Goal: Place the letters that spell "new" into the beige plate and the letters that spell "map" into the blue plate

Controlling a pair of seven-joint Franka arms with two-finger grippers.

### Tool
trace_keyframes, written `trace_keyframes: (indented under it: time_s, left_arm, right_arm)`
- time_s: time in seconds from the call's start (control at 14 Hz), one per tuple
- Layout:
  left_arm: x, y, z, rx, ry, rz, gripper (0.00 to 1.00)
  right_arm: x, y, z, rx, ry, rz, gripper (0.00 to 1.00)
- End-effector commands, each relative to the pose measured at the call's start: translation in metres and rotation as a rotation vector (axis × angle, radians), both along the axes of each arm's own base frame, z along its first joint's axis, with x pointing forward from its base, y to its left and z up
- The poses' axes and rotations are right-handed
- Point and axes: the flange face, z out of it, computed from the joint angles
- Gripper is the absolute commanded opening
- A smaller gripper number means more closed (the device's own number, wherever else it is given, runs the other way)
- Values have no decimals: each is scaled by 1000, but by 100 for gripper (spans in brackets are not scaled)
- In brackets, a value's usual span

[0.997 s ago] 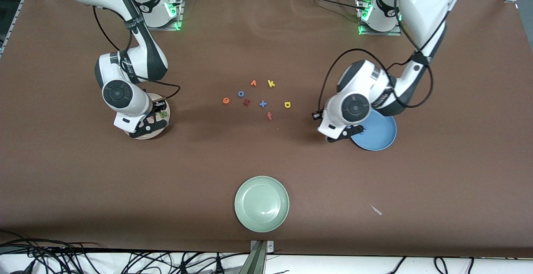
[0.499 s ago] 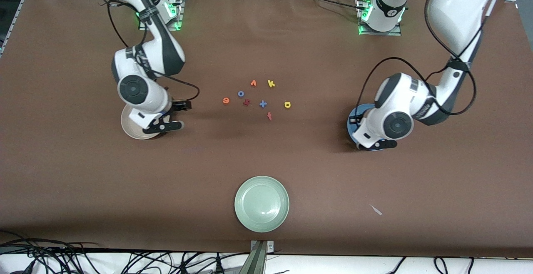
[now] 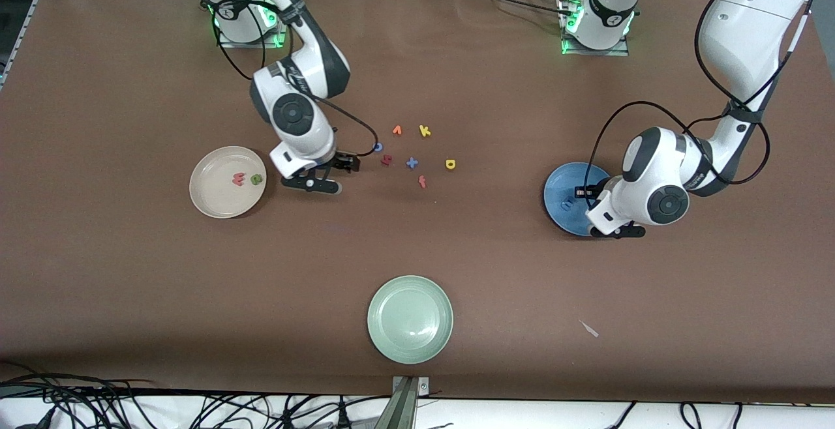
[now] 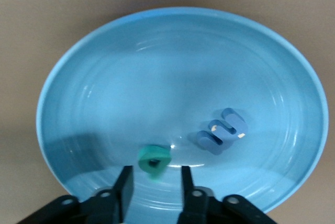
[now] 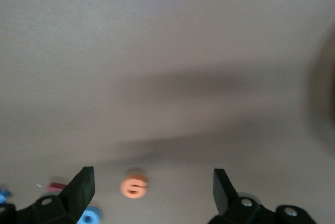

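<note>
The only readable writing here is the foam letters themselves, no brand marks I can make out on the arms. The tabletop (image 3: 130, 272) is covered in plain brown paper, with metal framing along the robots' edge and a tangle of black cables along the camera's edge. The beige plate (image 3: 207, 201) sits toward the right arm's end and has the pinkish-red "w" (image 3: 239, 179) and green "n" (image 3: 256, 179) lying in it, side by side. The blue plate (image 3: 558, 210) sits toward the left arm's end; the left wrist view shows the blue "m" (image 4: 222, 131) flat in it and the teal "p" (image 4: 153, 161) just out of the left gripper (image 4: 155, 185), whose fingers are parted a little with nothing between them. The right gripper (image 5: 152, 190) hangs over bare table between the beige plate and the letter cluster, fingers spread wide and empty, and its wrist view catches the orange "e" (image 5: 134, 186), which the arm hides from the front camera. The yellow "a" (image 3: 450, 164) lies mid-table with the yellow "k" (image 3: 425, 131), orange "v" (image 3: 397, 130) and red "f" (image 3: 423, 182). The blue "o" (image 3: 378, 147) is half covered by a cable. A pale green plate (image 3: 409, 319) sits near the camera's edge.
</note>
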Motion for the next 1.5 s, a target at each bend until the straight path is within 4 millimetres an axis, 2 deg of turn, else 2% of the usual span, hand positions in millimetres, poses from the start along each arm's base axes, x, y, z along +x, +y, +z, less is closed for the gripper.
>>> trace_keyframes:
  time_s: [0.0, 0.07, 0.21, 0.36, 0.43, 0.64, 1.0, 1.07, 1.14, 1.35, 1.42]
  left_arm:
    - [2, -1, 20, 13, 3, -29, 100]
    - [3, -8, 31, 19, 22, -24, 100]
    - [-1, -49, 57, 42, 18, 17, 100]
    - [-9, -91, 65, 76, 5, 129, 100]
    - [-12, -103, 66, 73, 8, 161, 100]
    - [-24, -160, 78, -37, 10, 192, 100]
    - [-57, -258, 55, -62, -33, 286, 100]
    - [-64, -272, 47, -69, -34, 277, 100]
    - [-68, -279, 41, -79, -40, 271, 100]
    - [-82, -302, 29, -77, -56, 220, 89]
    - [-84, -302, 21, -51, -73, 197, 86]
  right_arm:
    - [-10, 10, -20, 19, -27, -85, 100]
    - [-16, 11, -26, 29, -36, -95, 100]
    - [-33, 16, -36, 44, -44, -103, 100]
    - [-46, 15, -41, 58, -55, -96, 100]
    - [-52, 11, -44, 66, -67, -103, 99]
    - [-66, 6, -52, 81, -85, -98, 92]
    - [-72, 11, -47, 87, -80, -81, 71]
    - [-72, 11, -46, 88, -83, -80, 67]
    - [-72, 11, -47, 87, -82, -75, 63]
    - [-71, 10, -47, 88, -82, -69, 57]
    - [-71, 9, -47, 87, -83, -69, 57]
